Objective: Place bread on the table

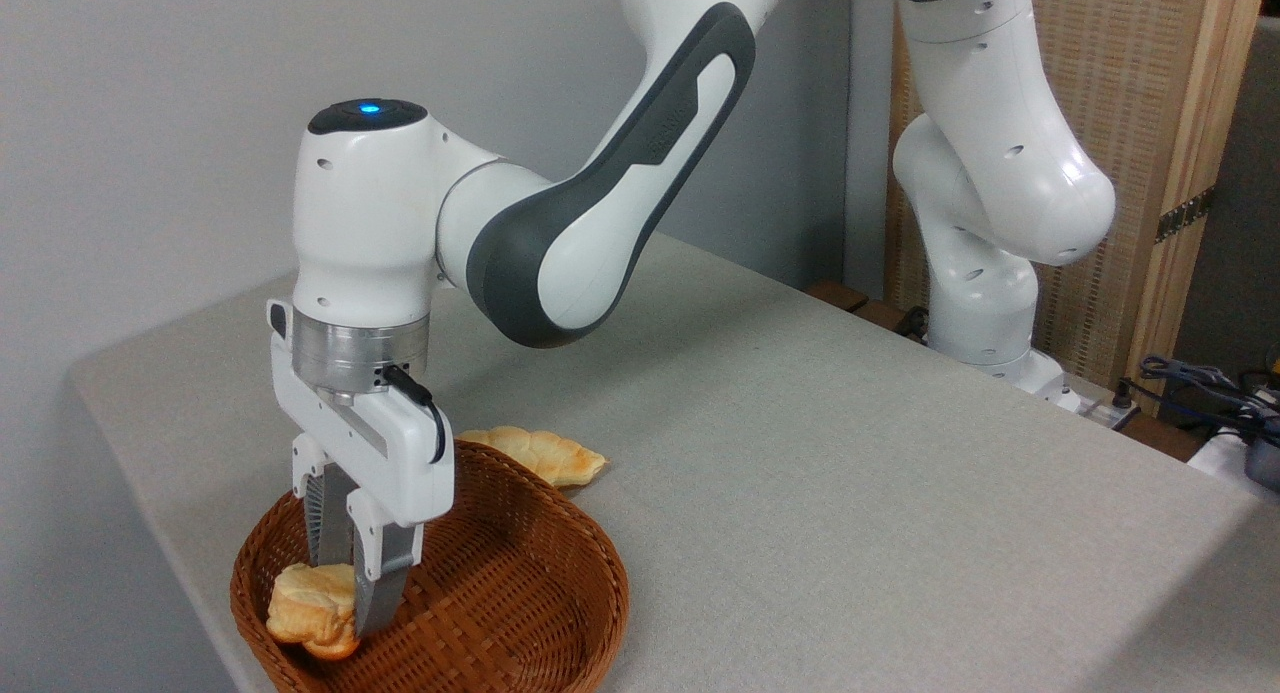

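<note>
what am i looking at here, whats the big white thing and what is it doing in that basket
The big white thing is a robot arm, bolted at the far right of the table and bending over it. There is only one picture, taken by a fixed camera looking across the table from the front.

At the arm's end is its hand, two flat fingers that pinch. It reaches down into a brown wicker basket at the near left, and its fingers are closing on a small pale golden bread. The bread looks to be low in the basket.

Behind the basket, a flatter golden pastry lies on the grey cloth. Some cables sit at the far right.
</note>
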